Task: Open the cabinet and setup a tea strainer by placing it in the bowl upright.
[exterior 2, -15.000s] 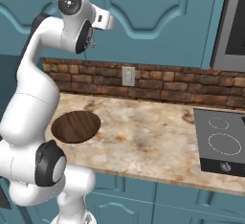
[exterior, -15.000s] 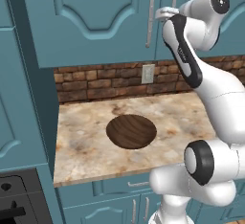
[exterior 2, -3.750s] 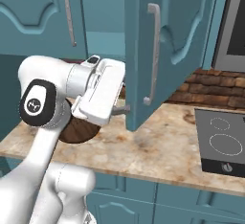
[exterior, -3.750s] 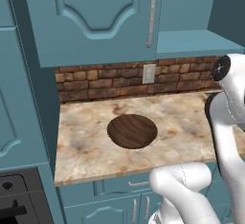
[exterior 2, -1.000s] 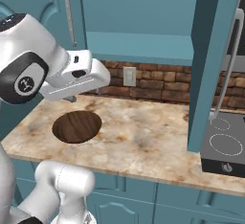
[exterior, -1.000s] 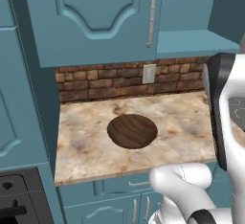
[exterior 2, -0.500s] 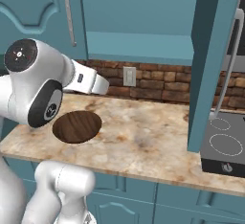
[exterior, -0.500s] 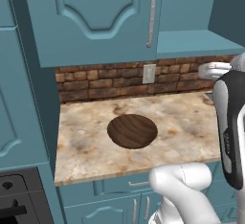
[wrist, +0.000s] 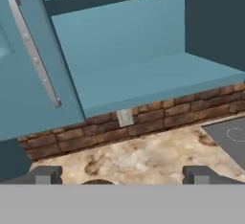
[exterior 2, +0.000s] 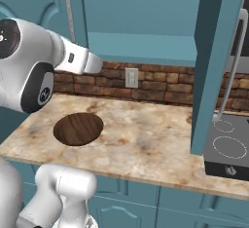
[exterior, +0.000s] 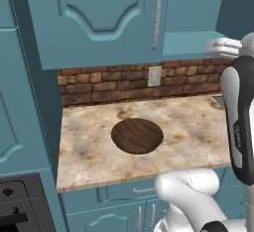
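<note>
The cabinet (exterior: pixel 99 18) has its left door shut, and that door's long silver handle (wrist: pixel 33 50) shows at the left of the hand view. Its right door (exterior 2: pixel 214 66) stands swung out over the counter's right end, baring a teal shelf (wrist: pixel 158 79). The dark wooden bowl (exterior: pixel 137 135) sits on the counter below, with nothing in it. My gripper (wrist: pixel 124 175) is open, its fingertips (wrist: pixel 48 174) wide apart with nothing between them, and it faces the open shelf from in front of the counter. The tea strainer is out of view.
A brick backsplash with a white outlet (exterior: pixel 155 76) runs behind the marbled counter (exterior 2: pixel 146 139). A cooktop (exterior 2: pixel 228 149) lies at the counter's right end, under the open door. My white arm (exterior: pixel 238 117) stands at the counter's right front.
The arm has swung away from the right door and turned toward the cabinet's open half. The right door stays swung out and the bowl has not moved.
</note>
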Controlling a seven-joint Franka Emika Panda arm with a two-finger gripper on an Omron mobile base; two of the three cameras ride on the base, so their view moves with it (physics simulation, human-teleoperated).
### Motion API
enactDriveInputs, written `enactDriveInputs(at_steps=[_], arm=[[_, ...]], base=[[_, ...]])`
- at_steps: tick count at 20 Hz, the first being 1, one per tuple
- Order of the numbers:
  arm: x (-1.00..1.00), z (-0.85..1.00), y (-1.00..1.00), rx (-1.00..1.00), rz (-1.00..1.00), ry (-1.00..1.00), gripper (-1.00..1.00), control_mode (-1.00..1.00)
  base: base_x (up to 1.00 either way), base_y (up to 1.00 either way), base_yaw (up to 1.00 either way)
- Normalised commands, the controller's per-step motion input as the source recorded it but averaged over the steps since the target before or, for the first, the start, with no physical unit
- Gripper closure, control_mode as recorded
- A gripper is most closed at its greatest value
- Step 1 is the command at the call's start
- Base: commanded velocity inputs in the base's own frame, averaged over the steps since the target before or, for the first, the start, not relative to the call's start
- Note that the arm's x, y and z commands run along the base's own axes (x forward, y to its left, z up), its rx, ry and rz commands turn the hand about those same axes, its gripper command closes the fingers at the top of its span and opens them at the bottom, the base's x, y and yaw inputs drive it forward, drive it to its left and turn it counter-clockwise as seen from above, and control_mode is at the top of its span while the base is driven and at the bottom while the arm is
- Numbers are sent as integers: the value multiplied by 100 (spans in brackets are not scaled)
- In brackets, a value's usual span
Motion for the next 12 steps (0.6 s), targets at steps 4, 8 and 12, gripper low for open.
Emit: enactDriveInputs(at_steps=[4,8,12], arm=[[0,35,8,0,1,4,-100,-100],[13,2,36,0,-3,8,-100,-100],[8,-2,48,0,-4,-1,-100,-100]], base=[[0,0,0],[0,0,0],[0,0,0]])
